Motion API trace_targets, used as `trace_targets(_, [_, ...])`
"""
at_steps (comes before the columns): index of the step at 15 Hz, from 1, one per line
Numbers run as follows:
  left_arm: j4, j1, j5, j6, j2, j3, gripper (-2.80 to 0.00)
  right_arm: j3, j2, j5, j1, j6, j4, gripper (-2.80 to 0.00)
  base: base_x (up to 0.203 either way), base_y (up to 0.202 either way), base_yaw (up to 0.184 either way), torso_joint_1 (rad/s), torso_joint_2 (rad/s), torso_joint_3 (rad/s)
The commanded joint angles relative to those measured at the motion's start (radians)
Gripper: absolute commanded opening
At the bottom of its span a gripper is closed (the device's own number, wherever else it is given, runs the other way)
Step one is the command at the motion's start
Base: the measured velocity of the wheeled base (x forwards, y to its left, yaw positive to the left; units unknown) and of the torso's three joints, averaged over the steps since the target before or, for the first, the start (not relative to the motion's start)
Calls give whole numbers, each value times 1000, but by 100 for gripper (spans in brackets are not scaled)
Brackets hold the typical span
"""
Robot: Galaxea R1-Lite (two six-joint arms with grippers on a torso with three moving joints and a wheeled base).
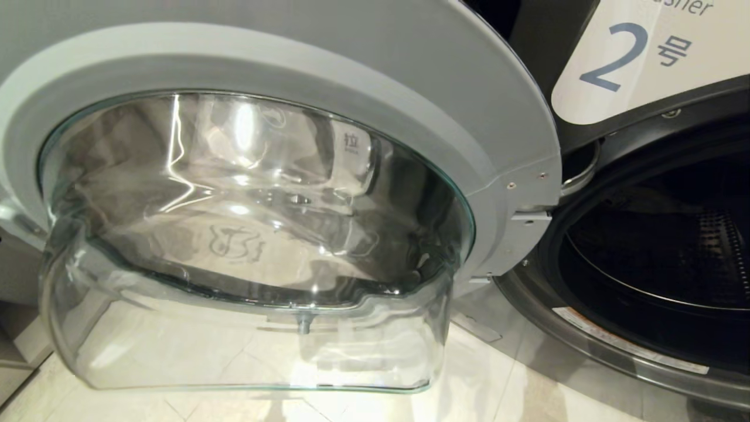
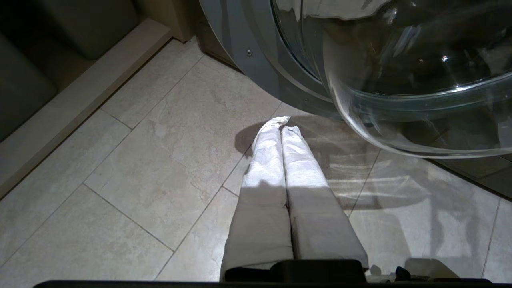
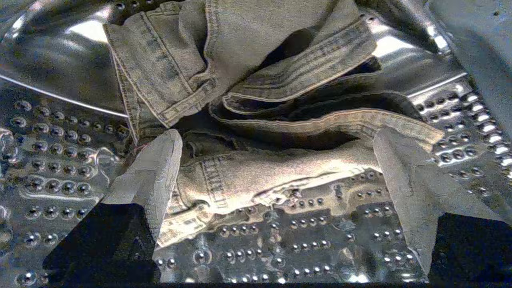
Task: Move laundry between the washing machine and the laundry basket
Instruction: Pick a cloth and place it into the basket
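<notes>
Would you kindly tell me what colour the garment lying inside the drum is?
Faded, washed-out denim with pale seams, best seen in the right wrist view.

Laundromat: numbered washing machine (image 1: 615,64), tiled floor (image 2: 160,160).

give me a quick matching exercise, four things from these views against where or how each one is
Things:
1. washing machine door
2. denim garment
3. left gripper
4. right gripper

States:
a. shut, above the floor tiles
b. swung open
c. lying in the drum
d. open, inside the drum at the denim

Pairs: 1-b, 2-c, 3-a, 4-d
</notes>
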Motion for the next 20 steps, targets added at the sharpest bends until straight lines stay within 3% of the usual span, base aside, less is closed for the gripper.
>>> trace_targets(1, [-1,0,0,0,0,40,-280,0,11,2,-3,7,-4,0,0,0,0,0,0,0])
trace_targets(18, [1,0,0,7,0,40,-280,-7,280,15,-31,4,-104,0,0,0,0,0,0,0])
trace_targets(19, [1,0,0,7,1,40,-280,-8,285,14,-29,5,-108,-256,0,0,0,0,0,0])
trace_targets(20, [1,0,-1,7,0,40,-280,-8,287,15,-30,4,-115,-280,0,0,0,0,0,0])
